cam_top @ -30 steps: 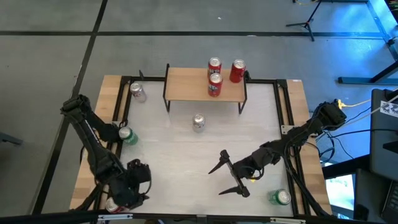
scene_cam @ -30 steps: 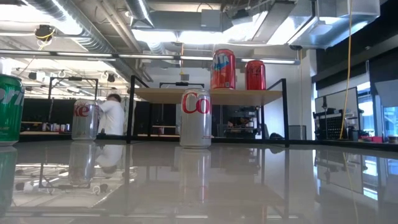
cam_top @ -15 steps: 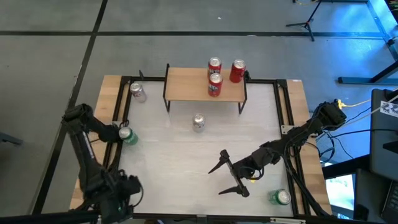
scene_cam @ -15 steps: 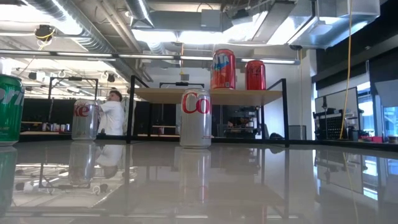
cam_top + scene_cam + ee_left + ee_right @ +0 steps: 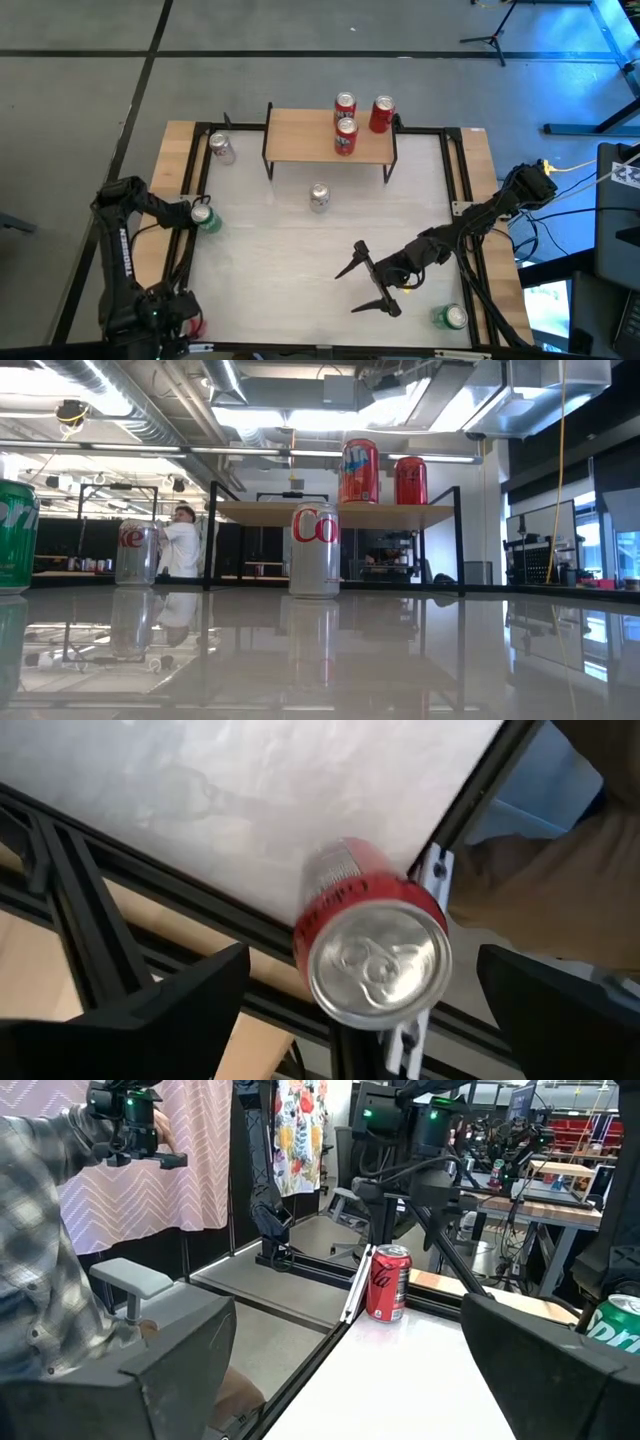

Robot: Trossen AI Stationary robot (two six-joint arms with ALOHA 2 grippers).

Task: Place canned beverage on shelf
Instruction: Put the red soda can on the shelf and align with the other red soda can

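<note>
Since a second ago the left tool (image 5: pixel 345 1020), fingers apart and empty, has swung over the red can (image 5: pixel 372 955) at the tabletop (image 5: pixel 280 250) corner; it should centre before closing.

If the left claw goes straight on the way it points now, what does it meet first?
Most likely the red can at the table's near-left corner: it stands centred between the open left claw fingers, nothing between, though depth is uncertain.
</note>
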